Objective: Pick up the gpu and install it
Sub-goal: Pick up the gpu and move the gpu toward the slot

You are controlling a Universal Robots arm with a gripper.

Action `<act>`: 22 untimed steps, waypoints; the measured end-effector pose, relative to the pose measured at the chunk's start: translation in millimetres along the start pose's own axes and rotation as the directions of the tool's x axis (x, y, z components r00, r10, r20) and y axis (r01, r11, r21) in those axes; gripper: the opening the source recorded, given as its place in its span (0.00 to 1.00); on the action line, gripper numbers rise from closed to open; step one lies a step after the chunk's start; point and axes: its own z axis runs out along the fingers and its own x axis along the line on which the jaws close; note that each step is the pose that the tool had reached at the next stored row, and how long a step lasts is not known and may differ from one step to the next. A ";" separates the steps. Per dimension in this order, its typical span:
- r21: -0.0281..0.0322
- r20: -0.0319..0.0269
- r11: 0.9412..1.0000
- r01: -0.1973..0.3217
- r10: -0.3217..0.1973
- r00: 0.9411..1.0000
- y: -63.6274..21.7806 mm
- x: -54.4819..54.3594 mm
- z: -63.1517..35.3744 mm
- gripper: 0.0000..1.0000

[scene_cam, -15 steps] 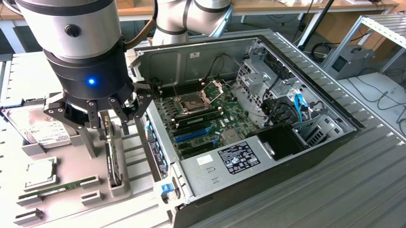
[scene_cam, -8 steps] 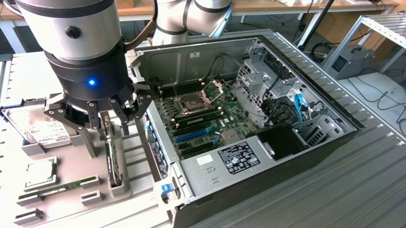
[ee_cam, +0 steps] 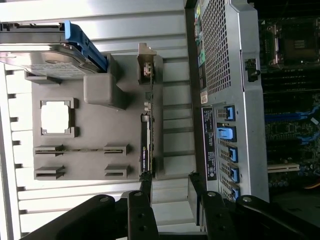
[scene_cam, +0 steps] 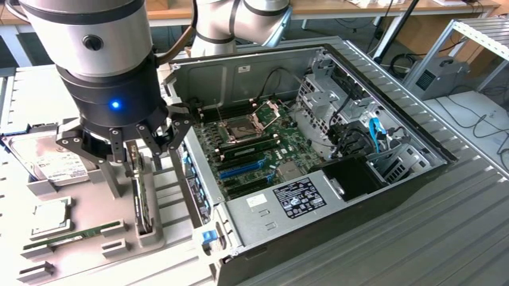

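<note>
Grey plastic holder [scene_cam: 89,199] on a ribbed metal table [scene_cam: 397,238], beside an open computer case [scene_cam: 263,205]. The gpu [scene_cam: 142,199] stands on edge in a slot at the side of the holder nearest the case. In the wrist view it is seen edge-on as a thin dark card [ee_cam: 146,135], with its metal bracket at the far end. The gripper [scene_cam: 135,156] hangs directly above the card with its fingers spread apart, holding nothing. In the wrist view one finger [ee_cam: 145,184] lines up with the near end of the card and the other stands towards the case, but whether any finger touches the card cannot be judged. Also on the holder are a hard drive [scene_cam: 40,161], a square processor [scene_cam: 52,217] and a green memory stick [scene_cam: 75,235]. The motherboard [scene_cam: 254,143] lies exposed inside the case.
</note>
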 end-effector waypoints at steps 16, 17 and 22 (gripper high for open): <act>0.000 0.000 1.000 0.000 0.000 1.000 -0.1 0.1 3.1 0.42; 0.000 0.000 1.000 0.000 0.000 1.000 -0.1 0.1 3.2 0.42; 0.000 0.000 1.000 0.000 0.000 1.000 -0.2 0.1 4.2 0.42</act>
